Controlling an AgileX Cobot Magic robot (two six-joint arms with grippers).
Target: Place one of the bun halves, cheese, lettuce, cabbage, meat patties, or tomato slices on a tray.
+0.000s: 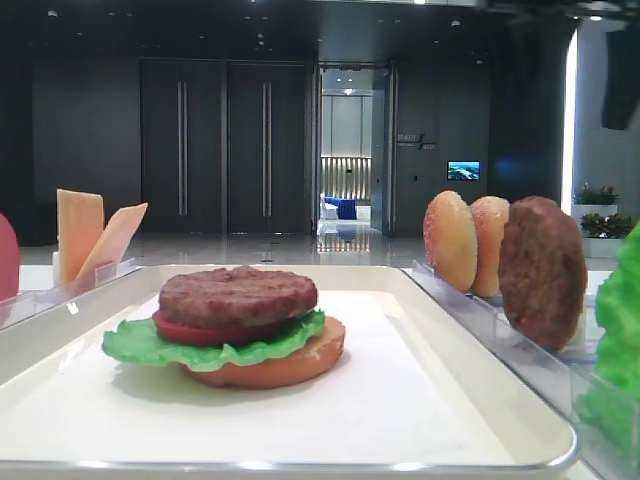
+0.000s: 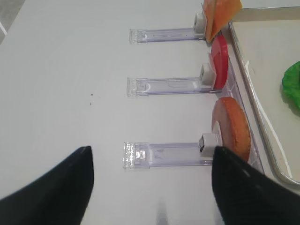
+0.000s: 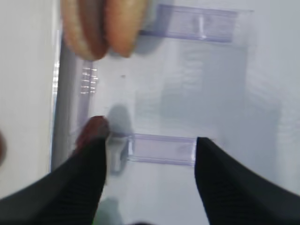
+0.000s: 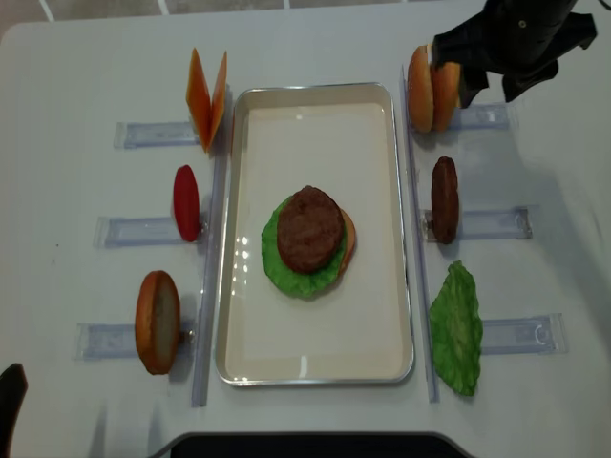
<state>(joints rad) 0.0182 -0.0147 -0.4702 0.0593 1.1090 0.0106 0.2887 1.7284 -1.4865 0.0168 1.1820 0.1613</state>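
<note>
Right black gripper [image 3: 150, 183] hangs with its two dark fingers [image 3: 82, 187] spread wide and nothing between them, above the clear plastic holder [image 3: 161, 149] near the pair of golden-tan round bun halves [image 4: 431, 88]. On the cream-white rectangular tray [image 4: 372, 124] sits a stack: bun bottom, ruffled green lettuce leaf [image 1: 150, 345], red tomato slice [image 1: 185, 330] and rough brown meat patty [image 4: 309, 229] on top. Left gripper [image 2: 150, 187] likewise stands open and empty over the white table [image 2: 61, 70].

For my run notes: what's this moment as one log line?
right gripper: open, near bun halves | tray: bun, lettuce, tomato, patty stacked
</note>
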